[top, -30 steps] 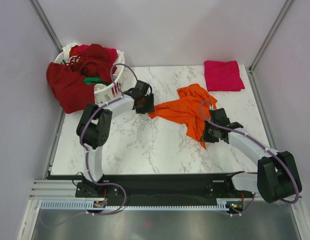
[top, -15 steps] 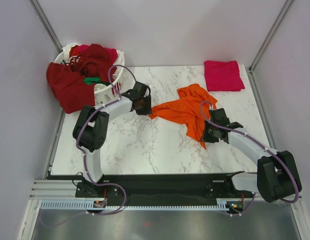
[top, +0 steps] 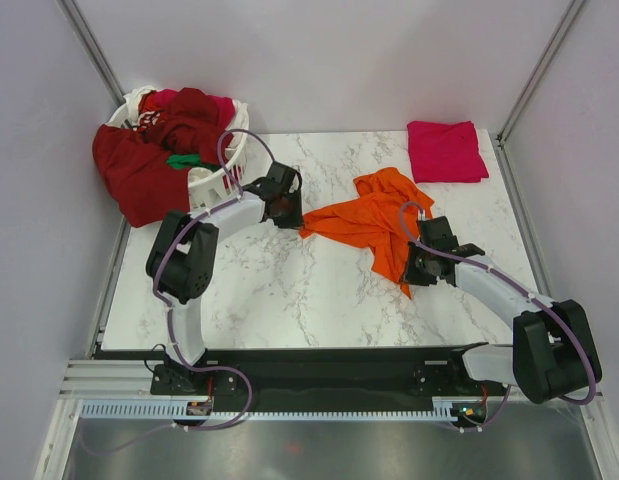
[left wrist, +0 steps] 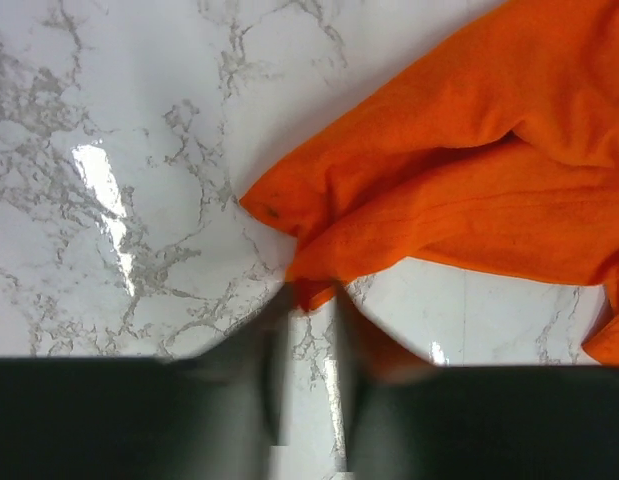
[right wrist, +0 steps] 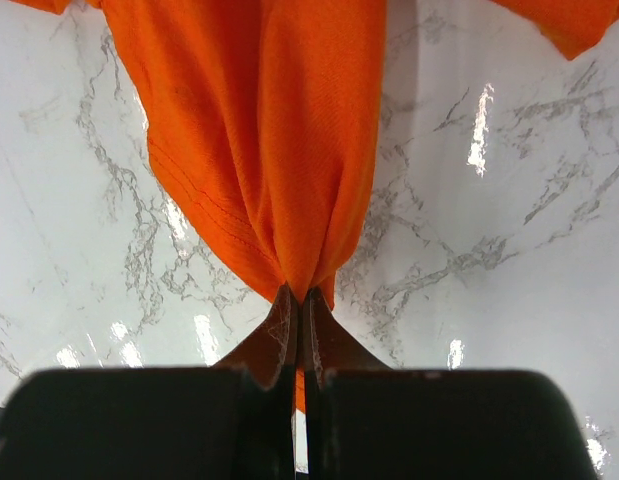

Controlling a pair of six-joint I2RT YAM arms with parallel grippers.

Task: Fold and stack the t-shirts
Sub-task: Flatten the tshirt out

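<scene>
Orange t-shirt (top: 374, 222) nearly as before

Your left arm (top: 179, 262) swings its elbow toward 9 o'clock, so it now sits nearer the table's edge on that side than it did a second ago. The left gripper (top: 285, 208) draws back with it, a touch toward 9 o'clock. Nearly all of that shift happens in the first half second. The near corner of the orange t-shirt (top: 364, 222) sits very slightly further toward 3 o'clock.
</scene>
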